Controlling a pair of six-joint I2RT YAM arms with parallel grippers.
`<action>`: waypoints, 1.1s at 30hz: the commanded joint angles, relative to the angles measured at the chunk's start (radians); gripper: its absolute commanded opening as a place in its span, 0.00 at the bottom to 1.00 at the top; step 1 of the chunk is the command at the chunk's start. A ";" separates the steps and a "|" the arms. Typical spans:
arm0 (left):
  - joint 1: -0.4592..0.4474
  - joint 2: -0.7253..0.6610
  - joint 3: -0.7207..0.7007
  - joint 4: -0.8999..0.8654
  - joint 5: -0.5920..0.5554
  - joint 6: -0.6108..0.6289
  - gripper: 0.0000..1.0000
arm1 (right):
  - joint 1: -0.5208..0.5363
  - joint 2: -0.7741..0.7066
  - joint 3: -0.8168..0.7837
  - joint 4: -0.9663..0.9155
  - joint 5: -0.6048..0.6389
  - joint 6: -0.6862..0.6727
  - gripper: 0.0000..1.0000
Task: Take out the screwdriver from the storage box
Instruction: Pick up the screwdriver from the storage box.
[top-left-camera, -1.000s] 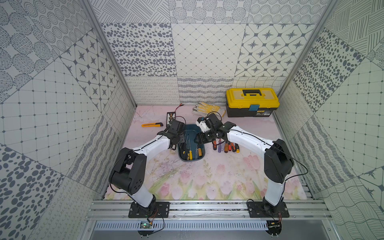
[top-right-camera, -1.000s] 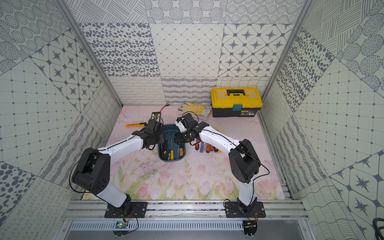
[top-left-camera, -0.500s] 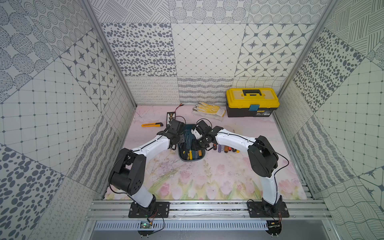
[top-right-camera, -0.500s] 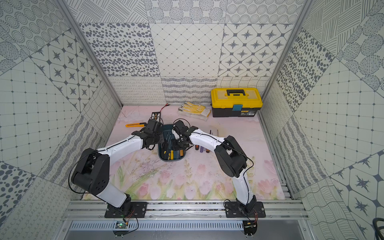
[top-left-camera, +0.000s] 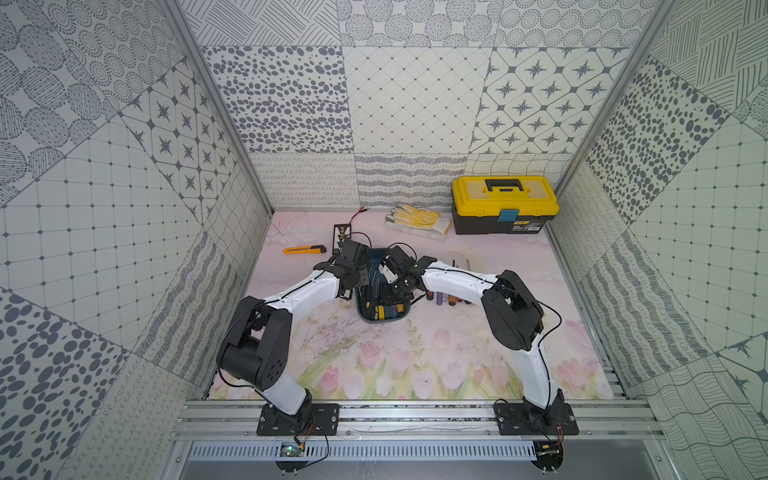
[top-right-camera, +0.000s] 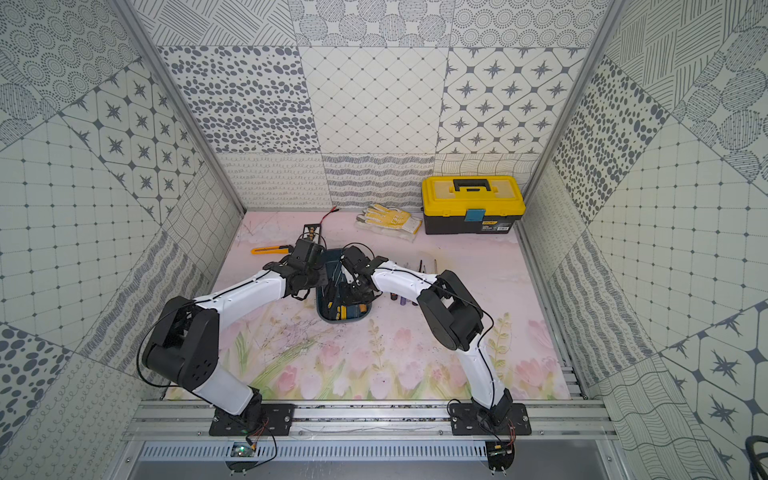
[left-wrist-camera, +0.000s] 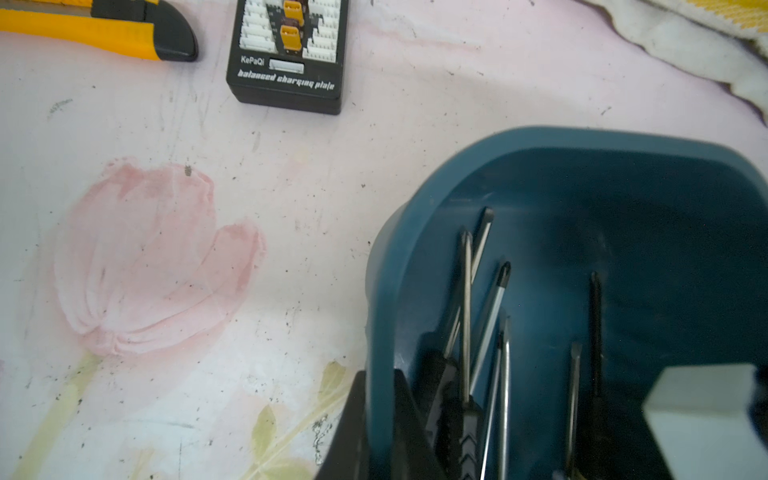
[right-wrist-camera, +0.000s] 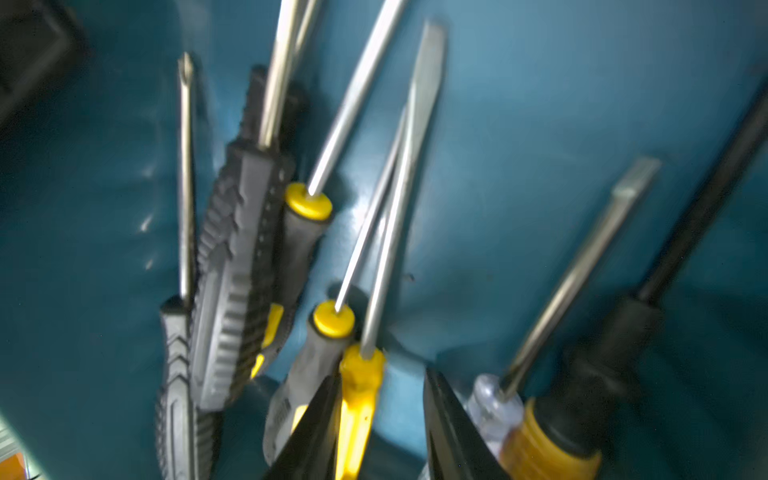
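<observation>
screwdriver (right-wrist-camera: 359, 386), yellow-handled, in storage box (right-wrist-camera: 540, 83)

Bright, even light; storage box (right-wrist-camera: 540, 104) interior dim, motion-blurred.

my two top views hang high above the front rail (top-left-camera: 415, 415), looking down and toward the back wall (top-left-camera: 415, 104), far enough to take in the whole flowered mat (top-left-camera: 374, 365) and the yellow toolbox (top-left-camera: 505, 197); they give nearly the same picture, shifted slightly sideways. my left wrist camera sits close over the rim of the storage box (left-wrist-camera: 382, 266), facing out across the mat to the balanced charging plate (left-wrist-camera: 286, 79) and utility knife (left-wrist-camera: 104, 35). my right wrist camera is nearest, pointing into the box at the screwdrivers (right-wrist-camera: 357, 386), somewhat blurred. both wrist views share the box interior and those shafts.
</observation>
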 joint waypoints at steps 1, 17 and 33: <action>0.003 -0.020 -0.003 0.083 0.012 -0.014 0.00 | 0.008 0.046 0.035 -0.020 0.033 0.004 0.37; 0.003 -0.022 0.000 0.083 0.010 -0.009 0.00 | 0.018 0.100 0.121 -0.164 0.184 -0.047 0.30; 0.003 -0.022 0.004 0.080 0.001 -0.004 0.00 | 0.027 0.125 0.145 -0.179 0.211 -0.051 0.08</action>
